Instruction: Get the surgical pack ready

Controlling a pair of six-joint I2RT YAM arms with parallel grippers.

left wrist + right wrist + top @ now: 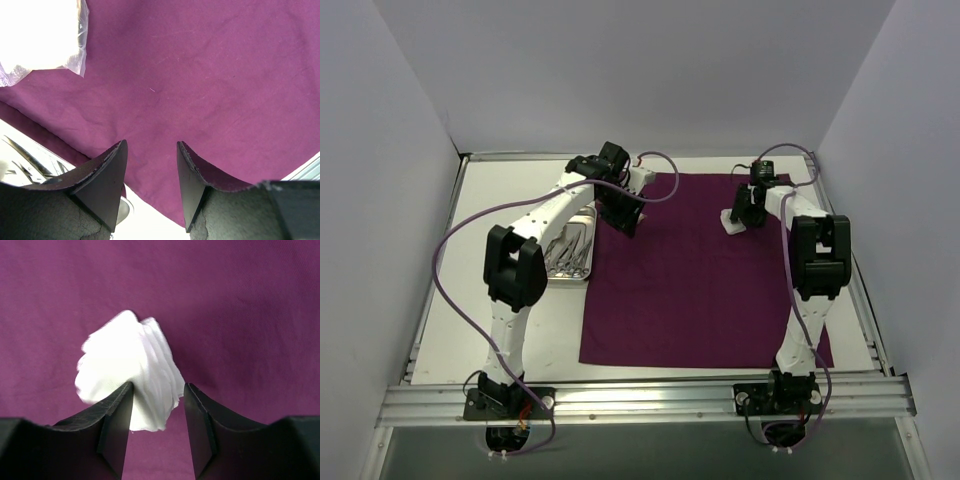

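Note:
The dark purple cloth (700, 290) lies spread flat on the table. The steel tray (568, 279) sits just off its left edge and holds thin metal instruments (570, 245). My left gripper (623, 215) hovers over the cloth's far left edge, open and empty (150, 145). The tray's edge shows at lower left in the left wrist view (25, 160). My right gripper (742, 212) is at the far right of the cloth, over a white gauze stack (732, 224). In the right wrist view the jaws (158, 385) stand open around the gauze (125, 355), which rests on the cloth (250, 300).
A clear plastic bag of white material (40, 35) lies on the cloth's far left corner. White walls close in the table on three sides. A metal rail (640, 395) runs along the near edge by the arm bases.

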